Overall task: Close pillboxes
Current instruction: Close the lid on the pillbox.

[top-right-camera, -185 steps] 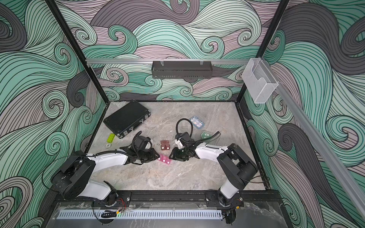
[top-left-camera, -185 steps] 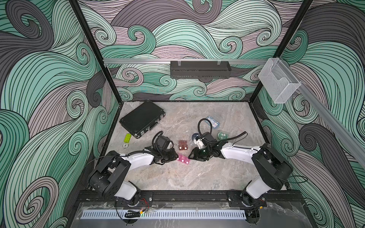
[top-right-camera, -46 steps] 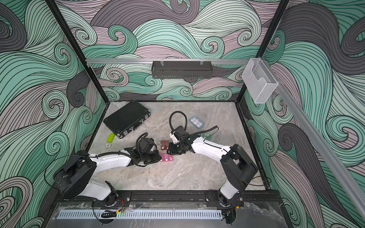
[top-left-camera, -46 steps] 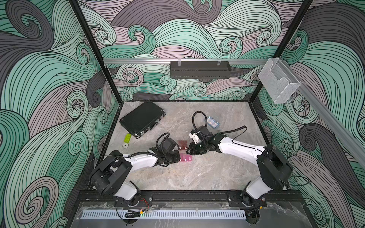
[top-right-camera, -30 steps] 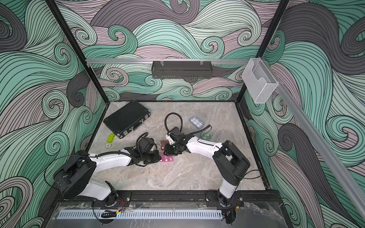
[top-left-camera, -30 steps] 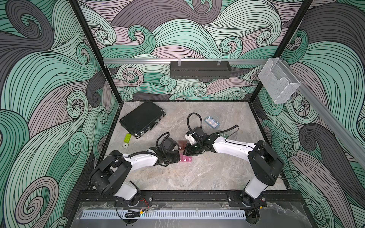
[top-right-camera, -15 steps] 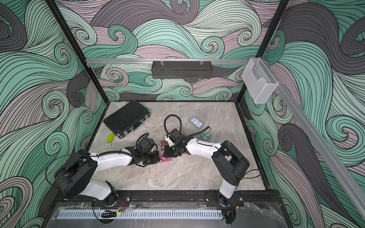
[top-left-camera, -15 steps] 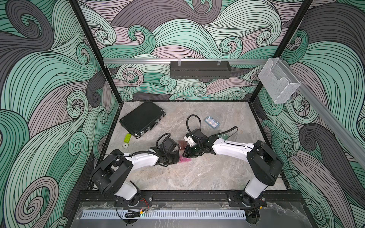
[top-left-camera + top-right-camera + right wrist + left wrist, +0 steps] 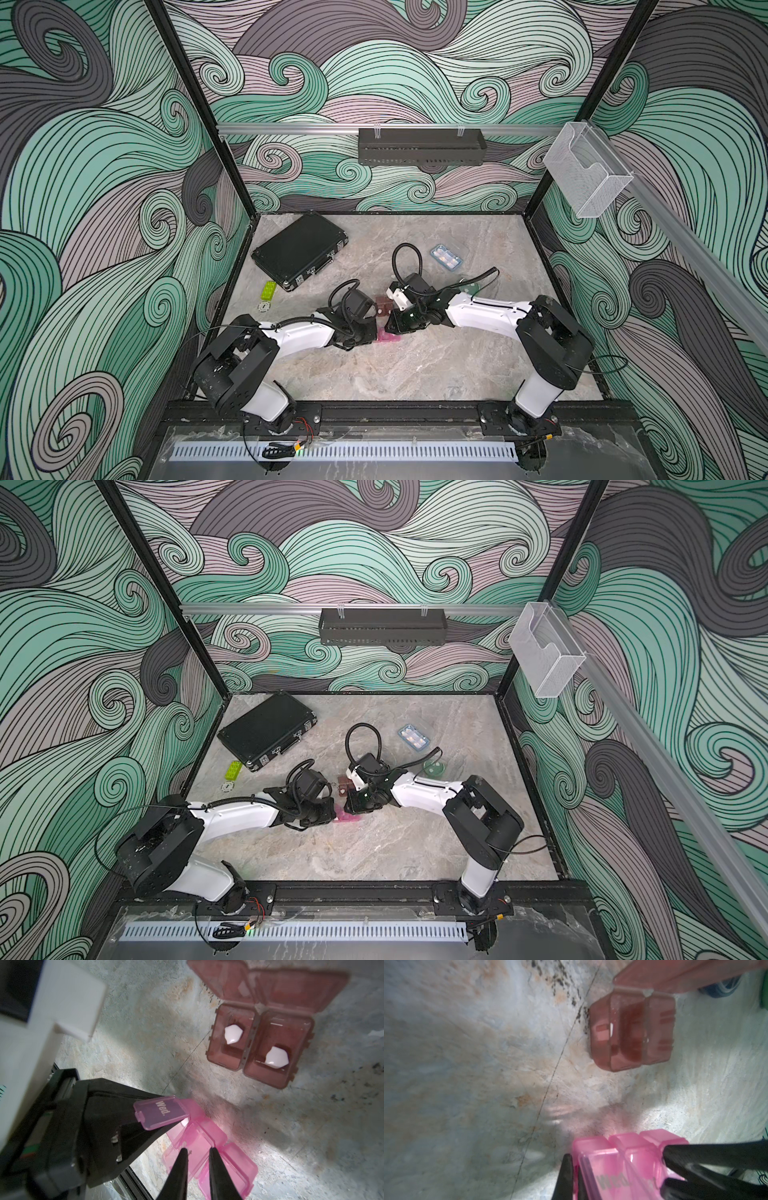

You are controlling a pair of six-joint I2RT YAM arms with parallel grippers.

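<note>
Since the earliest frame, my right gripper (image 9: 392, 328) had stayed close to the pink pillbox (image 9: 390, 337) at mid-bench. My left gripper (image 9: 374, 336) had pushed up against that box from the left side.

Top views: both grippers met at the pink pillbox. The brown pillbox (image 9: 344, 785) lay just behind it, and the green pillbox (image 9: 435, 766) and light-blue pillbox (image 9: 446, 257) sat toward the bench's rear right.

Left wrist view: my left jaws were nearly shut, with a thin edge of the pink pillbox between them.

Right wrist view: my right fingers stood narrowly apart, gripping nothing, with their tips over the box's middle section. I could not tell whether the lid beneath them was latched. The "Wed." lid (image 9: 160, 1112) stood raised against my left finger. The brown pillbox had both lids open, with a white pill (image 9: 233, 1033) in each cell.

Finding: the pink box was braced for pressing, but at least one of its lids remained open, and the brown box looked untouched.
</note>
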